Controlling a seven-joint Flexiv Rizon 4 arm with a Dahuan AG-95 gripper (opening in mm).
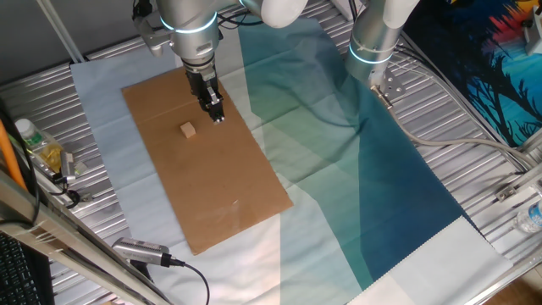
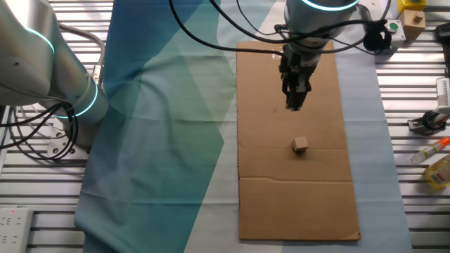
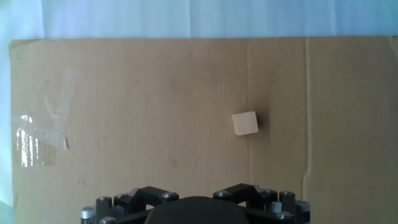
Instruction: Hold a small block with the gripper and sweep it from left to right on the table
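Note:
The small block [image 1: 188,130] lies free on the brown cardboard sheet [image 1: 220,195] on the table [image 1: 38,89]. The gripper [image 1: 217,116] hangs above the cardboard, up and to the right of the block, apart from it. Its fingers are wide open with nothing between them. In the other fixed view the gripper [image 2: 294,104] is above the block [image 2: 300,144] in the picture, over the cardboard [image 2: 295,204]. In the hand view the block [image 3: 245,123] sits right of centre on the cardboard [image 3: 124,124]. Only the gripper's black base and parts of its spread fingers show there; the fingertips are out of view.
A second silver arm [image 1: 373,42] stands at the back beside the teal cloth [image 1: 381,178]; it also shows in the other fixed view [image 2: 70,84]. A bottle [image 1: 34,144] and a cable plug [image 1: 140,251] lie at the left edge. Clear tape [image 3: 37,134] sticks on the cardboard.

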